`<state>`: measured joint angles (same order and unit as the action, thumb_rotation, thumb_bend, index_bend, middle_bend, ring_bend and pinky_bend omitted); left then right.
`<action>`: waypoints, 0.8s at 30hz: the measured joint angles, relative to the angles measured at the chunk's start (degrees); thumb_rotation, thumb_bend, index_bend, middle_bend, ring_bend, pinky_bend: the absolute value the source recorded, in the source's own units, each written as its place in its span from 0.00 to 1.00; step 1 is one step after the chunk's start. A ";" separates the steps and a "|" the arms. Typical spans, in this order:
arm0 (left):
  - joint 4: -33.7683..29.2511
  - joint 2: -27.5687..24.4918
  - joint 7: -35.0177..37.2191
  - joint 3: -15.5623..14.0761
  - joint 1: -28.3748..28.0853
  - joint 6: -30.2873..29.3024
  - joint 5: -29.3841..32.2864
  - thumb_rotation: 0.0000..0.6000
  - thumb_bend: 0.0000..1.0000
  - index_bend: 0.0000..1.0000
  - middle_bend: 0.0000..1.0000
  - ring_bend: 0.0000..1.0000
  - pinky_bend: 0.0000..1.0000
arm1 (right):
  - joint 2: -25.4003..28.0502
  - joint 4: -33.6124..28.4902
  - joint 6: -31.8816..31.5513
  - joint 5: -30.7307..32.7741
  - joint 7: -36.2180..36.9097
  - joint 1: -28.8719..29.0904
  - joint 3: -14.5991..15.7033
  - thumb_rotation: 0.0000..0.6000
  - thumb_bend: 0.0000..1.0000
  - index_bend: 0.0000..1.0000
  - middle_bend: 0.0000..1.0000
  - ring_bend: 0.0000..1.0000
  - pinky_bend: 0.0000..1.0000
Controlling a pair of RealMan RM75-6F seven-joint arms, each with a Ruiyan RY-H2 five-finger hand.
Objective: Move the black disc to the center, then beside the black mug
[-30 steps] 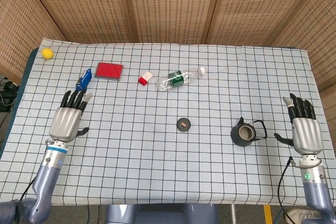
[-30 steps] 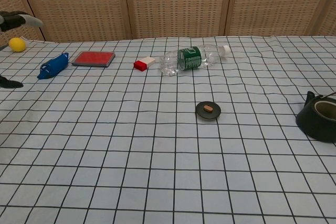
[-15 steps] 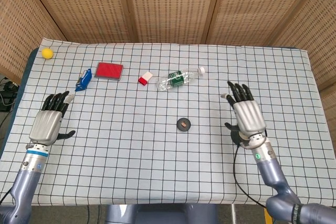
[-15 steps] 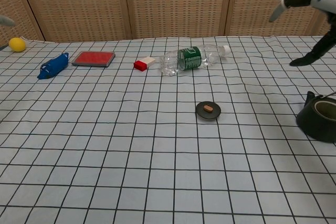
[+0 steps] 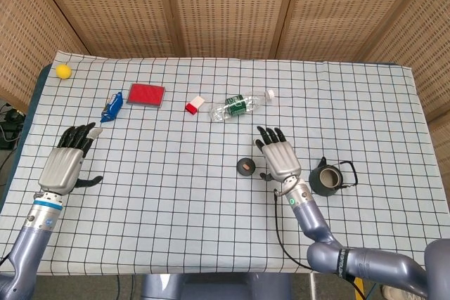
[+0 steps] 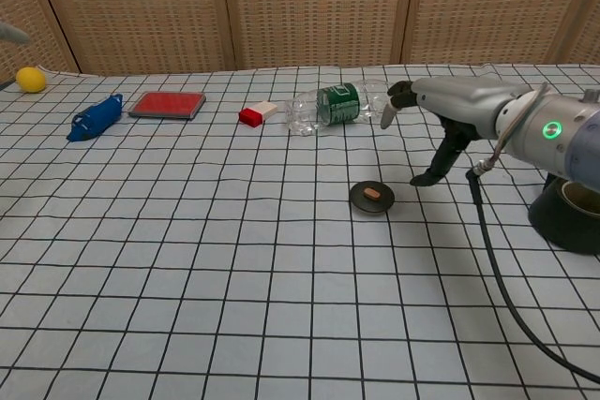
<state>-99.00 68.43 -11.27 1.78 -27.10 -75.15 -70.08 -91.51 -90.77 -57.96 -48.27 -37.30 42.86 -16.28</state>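
Observation:
The black disc, with a small brown spot in its middle, lies flat on the checked cloth near the table's middle. My right hand hovers just to the right of it, fingers spread, holding nothing and not touching the disc. The black mug stands further right, its handle to the right. My left hand stays open far off at the left side of the table; the chest view shows only a sliver of it at the top left edge.
Along the far side lie a clear bottle with a green label, a red and white block, a red flat box, a blue object and a yellow ball. A black cable trails from my right wrist.
My right hand swept left from the table's right edge, past the mug, to hover just right of the disc. My left hand drew back toward the left edge. The disc and mug stayed put.

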 measured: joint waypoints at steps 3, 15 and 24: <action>-0.02 -0.31 0.55 0.57 0.35 0.56 0.02 1.00 0.07 0.00 0.00 0.00 0.00 | -1.84 2.36 0.45 1.16 0.00 1.20 0.18 1.00 0.43 0.30 0.01 0.00 0.00; -0.03 -0.57 1.03 2.01 1.24 2.02 -0.68 1.00 0.07 0.00 0.00 0.00 0.00 | -4.83 6.62 2.00 6.51 -1.59 4.46 1.47 1.00 0.46 0.32 0.03 0.00 0.00; -0.09 -0.69 1.49 2.76 1.77 2.90 -1.25 1.00 0.07 0.00 0.00 0.00 0.00 | -5.24 6.68 2.52 11.14 -4.44 7.12 2.10 1.00 0.37 0.31 0.02 0.00 0.00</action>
<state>-99.10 67.74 -9.78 4.53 -25.33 -72.25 -71.33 -96.75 -84.09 -55.44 -37.13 -41.74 49.98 -14.18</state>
